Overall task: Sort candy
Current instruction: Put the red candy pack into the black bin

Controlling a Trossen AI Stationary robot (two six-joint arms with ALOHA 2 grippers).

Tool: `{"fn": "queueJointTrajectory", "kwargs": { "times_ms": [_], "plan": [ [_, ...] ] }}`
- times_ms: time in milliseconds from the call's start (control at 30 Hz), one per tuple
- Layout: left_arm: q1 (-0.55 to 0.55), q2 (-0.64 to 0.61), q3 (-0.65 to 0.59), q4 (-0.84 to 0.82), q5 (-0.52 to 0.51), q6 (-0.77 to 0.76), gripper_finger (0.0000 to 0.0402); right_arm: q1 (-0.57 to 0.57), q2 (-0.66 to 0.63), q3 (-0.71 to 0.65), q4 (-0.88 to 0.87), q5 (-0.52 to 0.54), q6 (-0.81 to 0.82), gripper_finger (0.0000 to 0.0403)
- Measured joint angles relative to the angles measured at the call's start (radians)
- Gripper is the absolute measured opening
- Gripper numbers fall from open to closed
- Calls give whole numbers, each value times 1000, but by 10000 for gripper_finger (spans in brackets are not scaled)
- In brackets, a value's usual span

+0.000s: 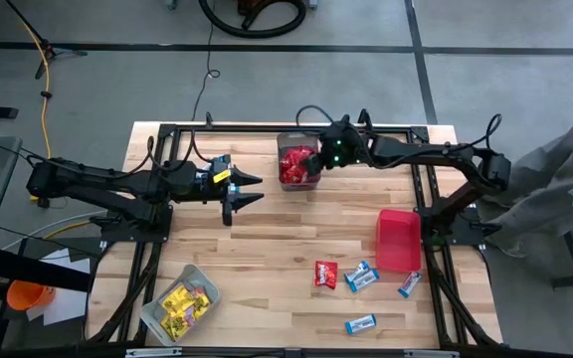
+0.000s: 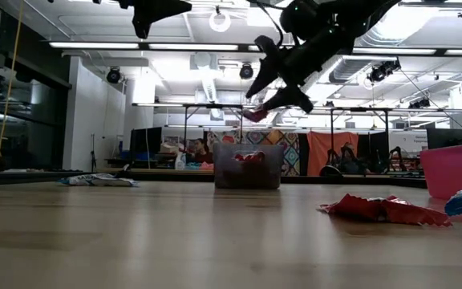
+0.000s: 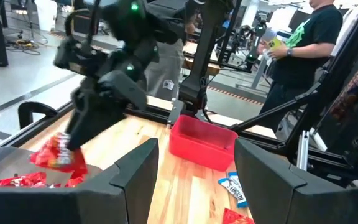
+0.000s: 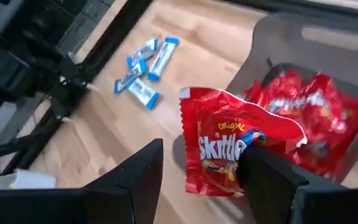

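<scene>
**Red packet just let go over the plastic bin: risks at release.**

High view: the right pincer (image 1: 318, 159) hangs above the dark see-through plastic bin (image 1: 297, 164), already stocked with red candy; the left pincer (image 1: 245, 193) waits open over bare worktop (image 1: 267, 239). One red packet (image 1: 325, 273) and several blue-and-white packets (image 1: 362, 276) lie loose beside the red bin (image 1: 398, 240); yellow packets fill the clear grey bin (image 1: 180, 303). Low view: the pincer has let go of its load well above the bin rim. Left wrist view: the released red packet (image 3: 56, 152) drops towards the bin. Right wrist view: the packet falls loose past one finger, so it may, if released off-centre, land outside the rim.
</scene>
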Motion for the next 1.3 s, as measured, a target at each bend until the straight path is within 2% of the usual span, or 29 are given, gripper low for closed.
{"fn": "queueJointTrajectory", "kwargs": {
  "times_ms": [100,200,333,433,500,567,667,800,933,1067,1300],
  "plan": [
    [0,0,0,0,-16,0,197,3,6,-8,9,-12,43,195],
    [0,0,0,0,-23,0,197,9,-11,1,75,36,63,195],
    [0,0,0,1,-25,0,197,-23,4,-6,-112,14,144,195],
    [0,0,0,3,-25,0,197,-11,-18,7,-27,59,137,195],
    [1,0,0,3,-25,0,197,-7,-15,6,-53,23,137,195],
    [1,0,0,3,-25,0,197,-7,-7,-5,-69,-1,92,195],
    [1,0,0,3,-25,0,197,9,-51,6,51,-6,6,195],
    [1,0,0,-1,-25,-2,197,41,-105,-1,61,-89,-119,195],
    [1,0,0,-2,-25,-1,197,100,-226,5,51,-123,-174,195],
    [1,0,0,-4,-38,0,197,200,-305,0,-52,-124,-192,195],
    [17,0,0,-5,-74,0,197,391,-374,1,-59,-3,-197,195]
  ]
}}
